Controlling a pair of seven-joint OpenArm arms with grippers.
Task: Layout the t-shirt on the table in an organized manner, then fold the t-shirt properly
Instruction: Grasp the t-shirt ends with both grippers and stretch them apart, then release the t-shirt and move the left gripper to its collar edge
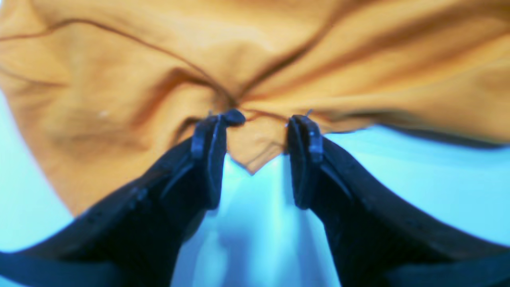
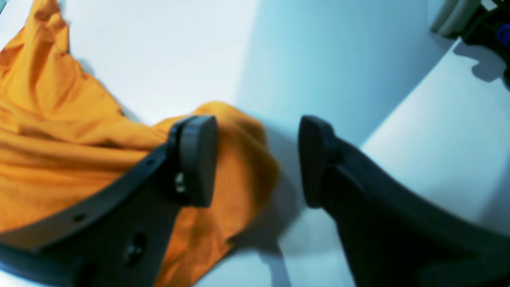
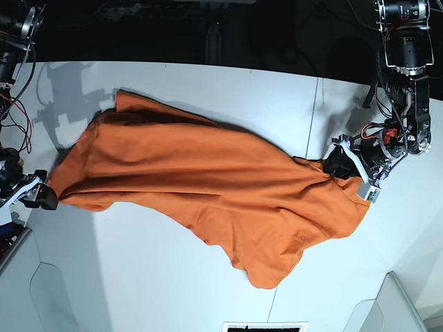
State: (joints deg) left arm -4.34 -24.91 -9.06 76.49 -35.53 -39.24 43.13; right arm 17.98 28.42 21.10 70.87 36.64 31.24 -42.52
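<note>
Light is bright and even in the base view, where the large smooth white table shows soft grey shadows at its far left corner and the background behind is black. Both wrist views carry a cold blue cast and bend little if at all toward the edges. The plain bright orange fabric t-shirt is soft and out of focus in the left wrist view; its edge smears in the right wrist view.

A: What do the 2 arms look like?
B: Black, with grey joints and red and black wires along them.
A: And the claws?
B: The left claw and right claw have dark curved fingers with flat pads and small screw holes.
</note>
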